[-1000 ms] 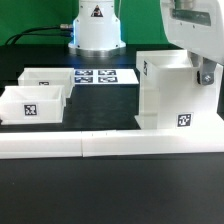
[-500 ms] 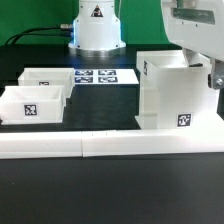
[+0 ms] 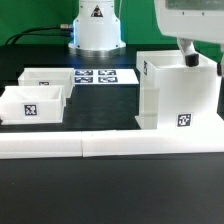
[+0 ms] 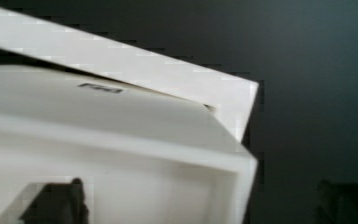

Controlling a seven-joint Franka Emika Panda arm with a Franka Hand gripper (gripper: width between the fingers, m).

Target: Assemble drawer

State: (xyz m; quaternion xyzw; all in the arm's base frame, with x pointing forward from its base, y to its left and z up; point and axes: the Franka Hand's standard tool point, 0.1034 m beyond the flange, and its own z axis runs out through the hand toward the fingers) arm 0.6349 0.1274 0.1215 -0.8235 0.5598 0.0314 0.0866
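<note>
The drawer's tall white housing (image 3: 178, 95) stands at the exterior view's right, with a square tag low on its front. Two small open-topped trays (image 3: 35, 103) (image 3: 48, 80) sit at the left, apart from it. My gripper (image 3: 192, 58) hangs just above the housing's top right edge. In the wrist view the housing's corner (image 4: 140, 110) fills the frame. The gripper (image 4: 202, 205) is open and empty. One fingertip (image 4: 51, 200) is over the white inside and the other is over the dark table beyond the wall.
A long low white border wall (image 3: 110, 145) runs along the front. The marker board (image 3: 100, 76) lies beside the back tray. The robot's white base (image 3: 95, 30) stands at the back, with a black cable to its left.
My gripper has moved up, from beside the housing's right side to above its top edge. The housing and trays have not moved.
</note>
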